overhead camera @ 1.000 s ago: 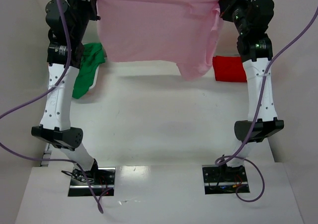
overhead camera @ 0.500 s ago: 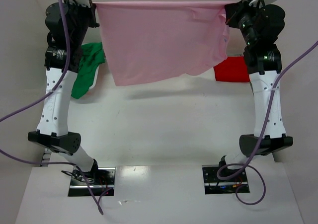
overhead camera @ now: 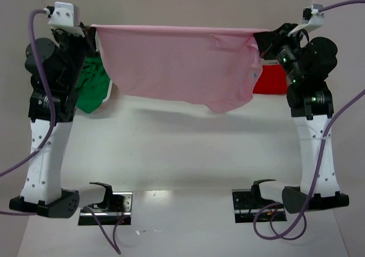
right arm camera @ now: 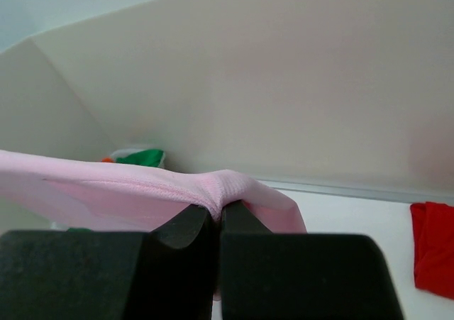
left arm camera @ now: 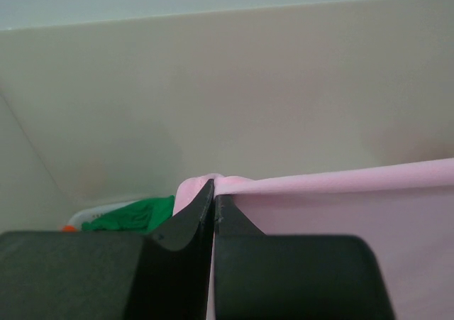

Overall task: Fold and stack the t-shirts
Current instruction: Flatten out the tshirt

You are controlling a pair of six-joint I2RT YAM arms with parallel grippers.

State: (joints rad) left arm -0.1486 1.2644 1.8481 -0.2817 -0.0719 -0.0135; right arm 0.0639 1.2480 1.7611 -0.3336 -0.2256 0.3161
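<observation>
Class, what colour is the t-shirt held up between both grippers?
The t-shirt is light pink; top external view.

Looks like a robotics lab test cell. Plain white desk [overhead camera: 188, 154] closed in by bare beige walls [left arm camera: 284, 86], with left arm [overhead camera: 48, 149] and right arm [overhead camera: 313, 149] bolted at its near edge, purple cables [overhead camera: 35, 46] trailing.

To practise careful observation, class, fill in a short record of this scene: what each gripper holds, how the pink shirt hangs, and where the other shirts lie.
left gripper: shut on one top corner of the pink t-shirt
right gripper: shut on the opposite top corner
pink t-shirt: stretched between both grippers, hanging above the table, lower edge uneven
green t-shirt: crumpled, by the left arm
red t-shirt: by the right arm
folding: not yet begun
</observation>
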